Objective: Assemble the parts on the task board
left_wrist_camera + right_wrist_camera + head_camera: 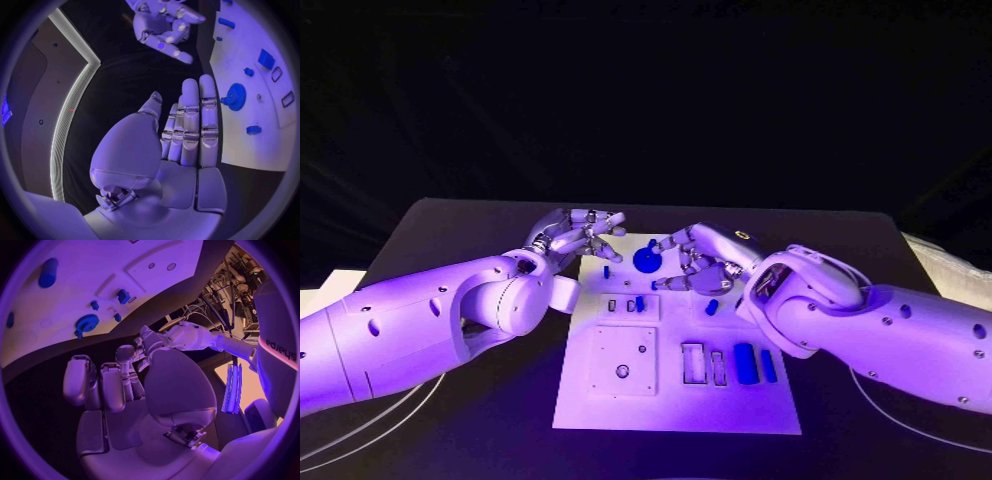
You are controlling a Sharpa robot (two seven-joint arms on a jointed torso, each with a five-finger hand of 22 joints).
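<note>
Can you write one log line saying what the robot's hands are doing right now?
left hand: open, holds nothing, at board's far left edge | right hand: open, over task board | blue gear: on board, untouched

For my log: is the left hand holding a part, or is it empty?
Empty. In the left wrist view the left hand has straight fingers and a bare palm.
</note>
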